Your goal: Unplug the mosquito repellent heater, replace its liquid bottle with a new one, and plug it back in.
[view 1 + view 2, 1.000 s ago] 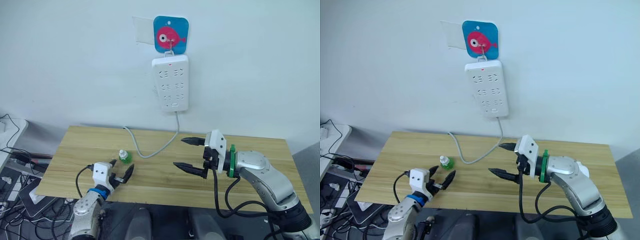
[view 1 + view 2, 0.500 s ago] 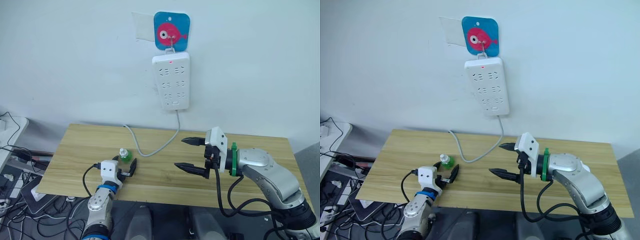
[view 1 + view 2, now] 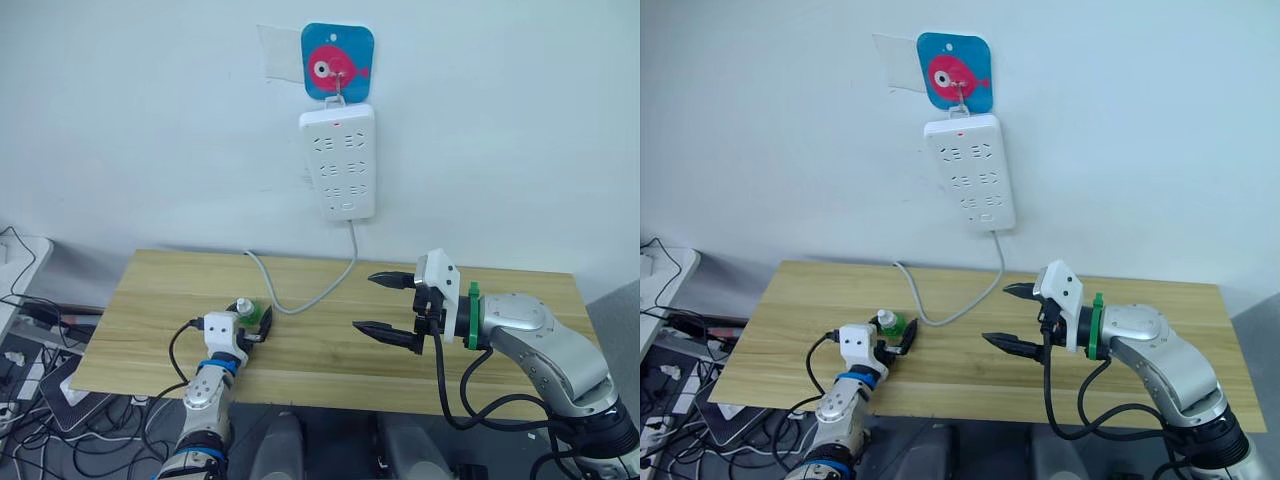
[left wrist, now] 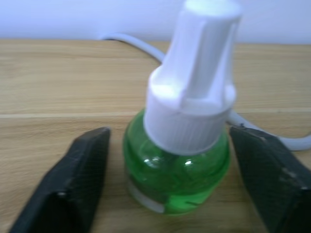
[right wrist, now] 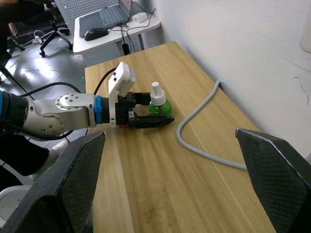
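Observation:
A small bottle of green liquid with a white cap stands upright on the wooden table, on its left part, about midway between front and back. My left gripper is open, one black finger on each side of the bottle, with a gap left on both sides. My right gripper hovers open and empty over the table's middle, pointing toward the bottle. The mosquito repellent heater is out of view.
A long white power strip hangs on the wall from a blue fish hook. Its grey cable drops onto the table and loops just behind the bottle. Cables and gear lie on the floor at left.
My left gripper has moved forward along the table until its open fingers flank the bottle. The right gripper has barely moved and stays open.

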Action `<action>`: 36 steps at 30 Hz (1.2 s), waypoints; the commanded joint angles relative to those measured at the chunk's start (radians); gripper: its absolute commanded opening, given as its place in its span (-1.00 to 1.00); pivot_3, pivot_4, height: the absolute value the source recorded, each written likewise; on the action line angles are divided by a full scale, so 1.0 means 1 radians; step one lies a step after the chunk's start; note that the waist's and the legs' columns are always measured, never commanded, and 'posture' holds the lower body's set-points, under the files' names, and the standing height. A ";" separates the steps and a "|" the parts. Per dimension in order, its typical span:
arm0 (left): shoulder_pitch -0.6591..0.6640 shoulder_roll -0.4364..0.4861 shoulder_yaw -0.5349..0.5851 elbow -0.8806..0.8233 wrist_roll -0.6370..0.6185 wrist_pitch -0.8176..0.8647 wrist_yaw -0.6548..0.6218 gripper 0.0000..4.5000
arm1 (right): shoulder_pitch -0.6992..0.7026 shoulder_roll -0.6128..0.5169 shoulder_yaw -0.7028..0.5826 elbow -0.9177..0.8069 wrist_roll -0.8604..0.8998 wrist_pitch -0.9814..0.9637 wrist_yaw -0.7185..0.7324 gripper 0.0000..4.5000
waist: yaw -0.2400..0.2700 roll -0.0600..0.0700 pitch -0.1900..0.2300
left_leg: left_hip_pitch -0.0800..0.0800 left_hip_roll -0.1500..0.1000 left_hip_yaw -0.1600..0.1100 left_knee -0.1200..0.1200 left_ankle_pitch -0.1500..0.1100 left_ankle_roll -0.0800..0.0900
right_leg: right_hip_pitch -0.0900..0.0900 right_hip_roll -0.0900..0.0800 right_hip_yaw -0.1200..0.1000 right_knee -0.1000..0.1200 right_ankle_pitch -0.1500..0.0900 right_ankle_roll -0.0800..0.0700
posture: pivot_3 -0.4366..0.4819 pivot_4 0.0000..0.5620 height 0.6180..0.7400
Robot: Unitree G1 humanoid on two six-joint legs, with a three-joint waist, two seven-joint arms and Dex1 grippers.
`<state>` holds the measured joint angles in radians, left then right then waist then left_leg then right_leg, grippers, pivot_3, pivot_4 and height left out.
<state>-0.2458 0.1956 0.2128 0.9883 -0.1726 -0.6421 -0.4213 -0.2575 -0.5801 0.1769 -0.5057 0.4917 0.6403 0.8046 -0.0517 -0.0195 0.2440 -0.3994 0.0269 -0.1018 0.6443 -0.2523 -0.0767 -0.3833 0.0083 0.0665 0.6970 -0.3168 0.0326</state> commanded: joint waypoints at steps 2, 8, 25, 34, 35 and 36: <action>0.016 -0.002 0.003 0.044 0.005 0.000 0.002 0.08 | -0.014 0.002 -0.019 -0.034 0.015 -0.007 -0.001 1.00 | 0.000 0.000 0.000 | 0.000 0.000 0.000 0.000 0.000 0.000 | 0.000 0.000 0.000 0.000 0.000 0.000 | -0.14 -0.01 1.00; -0.002 0.034 -0.014 0.041 0.040 -0.009 0.013 0.01 | 0.005 -0.004 -0.032 -0.031 -0.002 -0.023 -0.015 1.00 | 0.000 0.000 0.000 | 0.000 0.000 0.000 0.000 0.000 0.000 | 0.000 0.000 0.000 0.000 0.000 0.000 | -0.11 -0.07 1.00; -0.258 0.303 -0.450 -0.758 -0.100 0.655 -0.848 0.01 | 0.025 0.020 -0.002 -0.081 -0.054 -0.013 -0.113 1.00 | 0.014 0.000 0.008 | -0.002 0.000 -0.002 -0.001 0.001 -0.001 | -0.001 0.001 -0.002 -0.001 0.000 0.000 | -0.12 -0.25 1.00; -0.434 0.220 -0.503 -0.640 -0.058 0.703 -0.911 0.01 | -0.027 0.117 0.043 -0.068 -0.125 0.039 -0.246 1.00 | -0.014 0.000 0.008 | -0.005 0.002 -0.002 -0.001 0.001 -0.001 | -0.005 0.003 -0.002 0.000 0.000 0.000 | -0.24 -0.29 1.00; -0.441 0.210 -0.495 -0.634 -0.065 0.713 -0.906 0.01 | -0.023 0.121 0.046 -0.069 -0.130 0.041 -0.252 1.00 | -0.015 0.000 0.008 | -0.005 0.002 -0.002 -0.001 0.001 -0.001 | -0.005 0.003 -0.002 0.000 0.000 0.000 | -0.24 -0.29 1.00; -0.446 0.206 -0.492 -0.631 -0.071 0.721 -0.907 0.01 | -0.018 0.124 0.048 -0.070 -0.134 0.041 -0.256 1.00 | -0.015 0.000 0.008 | -0.005 0.002 -0.002 -0.001 0.001 -0.001 | -0.005 0.003 -0.001 0.000 0.000 0.000 | -0.25 -0.29 1.00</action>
<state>-0.6810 0.4106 -0.2968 0.3652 -0.2300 0.0785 -1.3228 -0.2834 -0.4589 0.2213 -0.5487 0.3662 0.6855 0.5607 -0.0666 -0.0190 0.2520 -0.4045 0.0285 -0.1035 0.6439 -0.2514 -0.0780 -0.3884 0.0112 0.0651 0.6967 -0.3170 0.0323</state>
